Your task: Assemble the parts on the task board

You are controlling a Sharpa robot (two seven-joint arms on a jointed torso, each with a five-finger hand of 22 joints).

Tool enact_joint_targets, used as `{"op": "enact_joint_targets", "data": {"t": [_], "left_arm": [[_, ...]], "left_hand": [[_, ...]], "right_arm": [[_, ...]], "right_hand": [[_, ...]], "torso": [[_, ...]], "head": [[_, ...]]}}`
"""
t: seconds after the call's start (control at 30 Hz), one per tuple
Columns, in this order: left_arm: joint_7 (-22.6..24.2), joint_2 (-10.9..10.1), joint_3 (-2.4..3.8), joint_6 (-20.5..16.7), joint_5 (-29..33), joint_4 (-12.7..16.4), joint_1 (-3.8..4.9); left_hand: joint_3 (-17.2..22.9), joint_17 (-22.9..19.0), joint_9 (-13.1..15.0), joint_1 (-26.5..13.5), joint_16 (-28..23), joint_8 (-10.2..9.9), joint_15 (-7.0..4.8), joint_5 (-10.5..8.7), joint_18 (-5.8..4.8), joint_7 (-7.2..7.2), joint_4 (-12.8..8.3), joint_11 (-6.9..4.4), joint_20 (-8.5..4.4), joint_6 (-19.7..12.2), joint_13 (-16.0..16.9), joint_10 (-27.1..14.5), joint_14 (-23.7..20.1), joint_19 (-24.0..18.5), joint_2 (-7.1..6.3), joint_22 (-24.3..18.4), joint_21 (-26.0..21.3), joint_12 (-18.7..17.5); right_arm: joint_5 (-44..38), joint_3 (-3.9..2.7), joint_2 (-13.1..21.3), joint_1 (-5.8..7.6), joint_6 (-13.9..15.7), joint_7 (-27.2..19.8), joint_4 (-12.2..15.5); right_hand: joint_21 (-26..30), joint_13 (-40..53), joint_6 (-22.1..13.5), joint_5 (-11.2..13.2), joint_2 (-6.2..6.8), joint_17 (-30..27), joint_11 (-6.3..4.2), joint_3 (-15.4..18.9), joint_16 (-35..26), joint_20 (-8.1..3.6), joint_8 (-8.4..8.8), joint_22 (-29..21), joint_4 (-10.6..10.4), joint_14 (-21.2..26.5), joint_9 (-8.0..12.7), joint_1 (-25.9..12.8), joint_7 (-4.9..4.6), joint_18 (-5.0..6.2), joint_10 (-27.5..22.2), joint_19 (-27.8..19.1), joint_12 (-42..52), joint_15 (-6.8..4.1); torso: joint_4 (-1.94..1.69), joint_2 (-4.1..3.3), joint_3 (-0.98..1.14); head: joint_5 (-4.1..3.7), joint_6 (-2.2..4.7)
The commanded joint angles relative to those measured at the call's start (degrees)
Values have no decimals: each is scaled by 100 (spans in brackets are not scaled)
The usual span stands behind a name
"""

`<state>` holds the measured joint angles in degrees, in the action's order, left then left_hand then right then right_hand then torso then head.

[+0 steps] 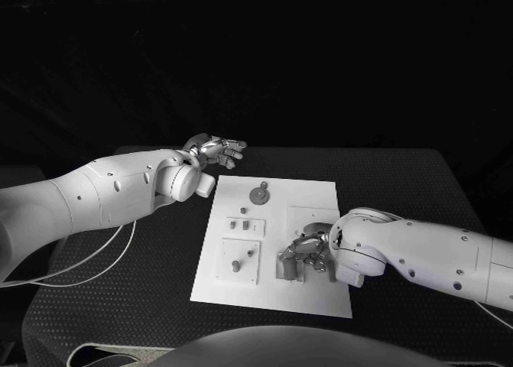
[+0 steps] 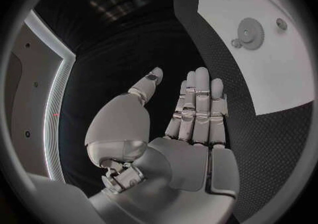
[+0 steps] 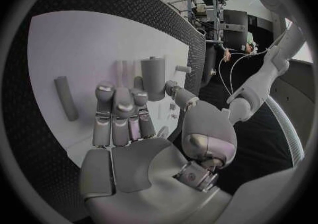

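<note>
Looking down from the head camera, the task board [image 1: 280, 287] lies mid-table with grey parts on it. The right hand [image 1: 303, 254] is low over the board's near right part, fingers bent down among some small pieces there; whether it grips one I cannot tell from here. The left hand [image 1: 215, 150] hangs off the board's far left corner, raised and empty, fingers loosely apart, probably kept clear so the other hand has room. Beyond the right hand, toward the far edge, sits a gear [image 1: 258, 196], and to its left two small plates carry a pair of pegs [image 1: 244, 225] each.

From the left wrist, that hand [image 2: 195, 123] is flat and open, fingers straight side by side, thumb out, holding nothing; the gear [image 2: 250, 33] lies ahead on the board, well apart from it.

From the right wrist, the hand [image 3: 126, 123] has its fingertips at an upright cylinder [image 3: 152, 78], the thumb near its foot. It looks closed on it. A loose pin [image 3: 65, 98] lies flat on the board beside the fingers.
</note>
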<state>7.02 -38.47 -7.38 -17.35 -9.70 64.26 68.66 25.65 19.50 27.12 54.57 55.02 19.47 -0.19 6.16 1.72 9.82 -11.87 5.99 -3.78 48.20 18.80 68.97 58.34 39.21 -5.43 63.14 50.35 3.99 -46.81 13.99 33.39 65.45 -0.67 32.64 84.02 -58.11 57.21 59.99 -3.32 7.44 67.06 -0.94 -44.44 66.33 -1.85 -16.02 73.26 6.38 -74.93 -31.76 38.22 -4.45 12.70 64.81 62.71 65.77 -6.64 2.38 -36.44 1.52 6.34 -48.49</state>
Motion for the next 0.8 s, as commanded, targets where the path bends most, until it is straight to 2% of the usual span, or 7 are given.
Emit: {"op": "enact_joint_targets", "data": {"t": [0.03, 0.1, 0.13, 0.17, 0.3, 0.8], "left_arm": [[27, 12, 4, 51, 23, 7, 9], [26, 12, 4, 53, 23, 7, 9], [24, 12, 4, 55, 23, 7, 9], [24, 12, 4, 58, 23, 7, 9], [19, 7, 3, 55, 23, 5, 9], [9, 7, 3, 58, 23, 6, 9]], "left_hand": [[5, 9, -8, -60, -27, 23, 30, -31, -8, 9, 43, 2, -174, -32, -7, -55, -4, -30, -7, 6, -39, -7], [5, 10, -8, -60, -27, 23, 30, -31, -8, 10, 43, 2, -175, -34, -8, -56, -3, -30, -9, 7, -39, -7], [6, 10, -9, -59, -26, 23, 30, -31, -7, 10, 42, 3, -175, -35, -8, -56, -3, -30, -10, 8, -39, -7], [6, 11, -9, -58, -26, 22, 30, -31, -7, 10, 42, 3, -175, -36, -8, -57, -3, -30, -10, 8, -39, -7], [7, 12, -10, -57, -26, 22, 30, -31, -7, 11, 42, 3, -175, -38, -8, -58, -2, -30, -12, 9, -40, -7], [10, 17, -13, -55, -27, 24, 30, -31, -6, 13, 45, 3, -174, -41, -8, -61, -2, -30, -16, 13, -42, -6]], "right_arm": [[-61, 20, -35, -48, -147, -50, 14], [-89, 20, -41, -50, -143, -55, 7], [-89, 20, -41, -50, -142, -54, 3], [-96, 20, -41, -50, -138, -54, -3], [-122, 20, -42, -51, -160, -49, -13], [-145, 20, -43, -62, -151, -48, -60]], "right_hand": [[-25, -3, 40, 23, 8, -6, -36, 2, 30, -16, 25, -3, -6, -3, 15, -36, -59, 230, -10, -6, 20, -44], [-28, -2, 39, 37, 104, -8, -34, 23, 31, -16, 27, -8, -31, 0, 16, -84, -60, 230, -14, -7, 20, -44], [-30, 0, 40, 47, 215, -9, -36, 33, 33, -19, 25, -13, -74, 1, 13, -126, -59, 230, -15, -4, 21, -45], [-32, 1, 41, 50, 260, -9, -39, 17, 35, -25, 23, -19, -114, 2, 10, -136, -56, 230, -14, 2, 22, -48], [-39, 3, 35, 54, 329, -11, -43, -4, 39, -39, 18, -31, -189, 3, -1, -150, -53, 230, -14, 14, 24, -54], [-43, 5, 19, 54, 349, -13, -42, -15, 42, -52, 15, -43, -265, 10, -15, -159, -53, 230, -21, 15, 24, -56]], "torso": [[1, -1, 1], [1, -1, 1], [1, -1, 1], [1, -1, 1], [-4, -2, 1], [1, -1, -1]], "head": [[1, -2], [1, -2], [1, -2], [1, -2], [1, 2], [8, 8]]}}
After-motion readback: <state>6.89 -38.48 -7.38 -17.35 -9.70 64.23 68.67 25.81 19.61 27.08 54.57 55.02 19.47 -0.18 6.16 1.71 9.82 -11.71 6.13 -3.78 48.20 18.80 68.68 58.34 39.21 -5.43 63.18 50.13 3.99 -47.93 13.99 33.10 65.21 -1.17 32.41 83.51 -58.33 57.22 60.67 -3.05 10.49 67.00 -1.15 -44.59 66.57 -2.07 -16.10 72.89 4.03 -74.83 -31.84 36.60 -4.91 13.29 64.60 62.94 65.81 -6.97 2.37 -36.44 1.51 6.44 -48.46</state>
